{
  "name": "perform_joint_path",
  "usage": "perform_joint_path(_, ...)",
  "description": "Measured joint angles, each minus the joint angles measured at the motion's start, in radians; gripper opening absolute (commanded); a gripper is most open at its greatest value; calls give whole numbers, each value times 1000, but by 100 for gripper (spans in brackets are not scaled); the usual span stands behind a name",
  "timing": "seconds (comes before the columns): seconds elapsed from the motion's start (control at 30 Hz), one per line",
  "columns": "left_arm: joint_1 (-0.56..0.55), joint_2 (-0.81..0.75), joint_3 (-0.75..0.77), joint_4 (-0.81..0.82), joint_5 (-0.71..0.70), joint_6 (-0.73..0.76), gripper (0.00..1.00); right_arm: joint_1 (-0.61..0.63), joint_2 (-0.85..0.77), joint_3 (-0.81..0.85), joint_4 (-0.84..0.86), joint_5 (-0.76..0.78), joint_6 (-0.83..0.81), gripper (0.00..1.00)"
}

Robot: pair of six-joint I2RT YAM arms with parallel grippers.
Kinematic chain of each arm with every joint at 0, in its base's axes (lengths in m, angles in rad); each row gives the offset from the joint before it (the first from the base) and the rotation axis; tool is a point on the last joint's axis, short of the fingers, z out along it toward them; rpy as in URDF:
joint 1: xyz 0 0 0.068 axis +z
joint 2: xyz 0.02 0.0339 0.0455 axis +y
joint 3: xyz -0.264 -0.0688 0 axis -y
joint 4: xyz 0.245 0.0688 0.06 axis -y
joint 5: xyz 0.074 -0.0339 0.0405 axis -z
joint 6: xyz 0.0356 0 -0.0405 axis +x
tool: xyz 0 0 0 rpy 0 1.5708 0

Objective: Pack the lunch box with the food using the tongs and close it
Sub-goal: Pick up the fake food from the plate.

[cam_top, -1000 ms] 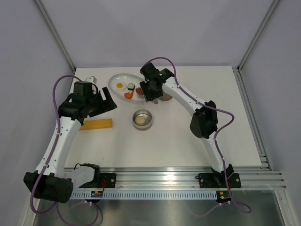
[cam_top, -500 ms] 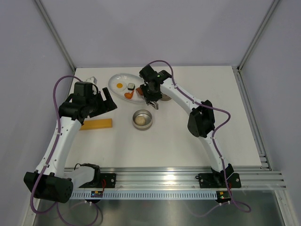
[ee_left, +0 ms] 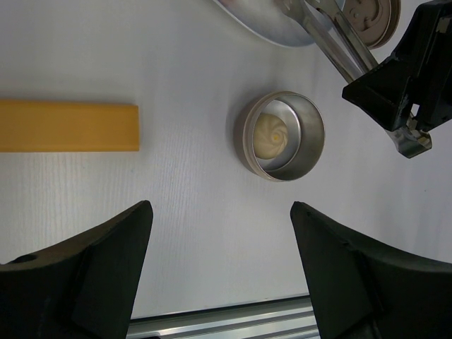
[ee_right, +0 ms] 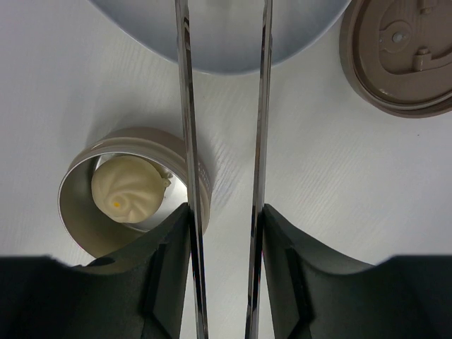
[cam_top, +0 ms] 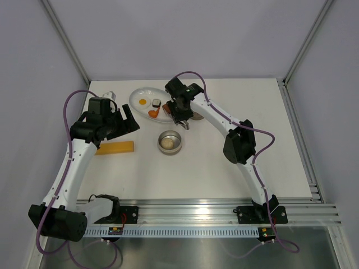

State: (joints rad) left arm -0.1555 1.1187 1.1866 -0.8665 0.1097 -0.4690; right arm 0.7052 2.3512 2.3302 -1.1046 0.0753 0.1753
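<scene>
Okay, right pincer (ee_right: 224, 219) was clamped about half-closed on the tongs (ee_right: 186, 106), one thin silver arm against each finger. The two arms ran parallel and apart, straight ahead of it over the near rim of the white plate (ee_right: 219, 35) (tips out of the wrist frame, so cannot tell if they held anything). Tin (ee_right: 134, 135) sat on the table (ee_right: 339, 176) just left of that pincer, lid off, with the left tong arm crossing above its right rim. Beige ball (ee_right: 127, 189) lay inside it. Lid (ee_right: 402, 53) lay flat ahead and to the right of the pincer, beside the plate. From overhead, egg (cam_top: 142, 102), sushi roll (cam_top: 156, 102) and orange chunk (cam_top: 152, 115) lay on the plate, to the left of the pincer. Left pincer (ee_left: 219, 212) hung wide open, holding nothing. Yellow block (ee_left: 67, 126) lay ahead-left of it, tin ahead and slightly right.
</scene>
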Motion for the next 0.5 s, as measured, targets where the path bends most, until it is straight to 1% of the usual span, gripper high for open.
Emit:
perform_joint_path(0.17, 0, 0, 0, 0, 0, 0, 83, 6, 1, 11, -2, 15, -5, 50)
perform_joint_path(0.3, 0, 0, 0, 0, 0, 0, 83, 7, 3, 16, -5, 19, -10, 42)
perform_joint_path(0.33, 0, 0, 0, 0, 0, 0, 83, 7, 3, 17, -7, 20, -11, 38)
perform_joint_path(0.5, 0, 0, 0, 0, 0, 0, 83, 7, 3, 16, -11, 20, -15, 29)
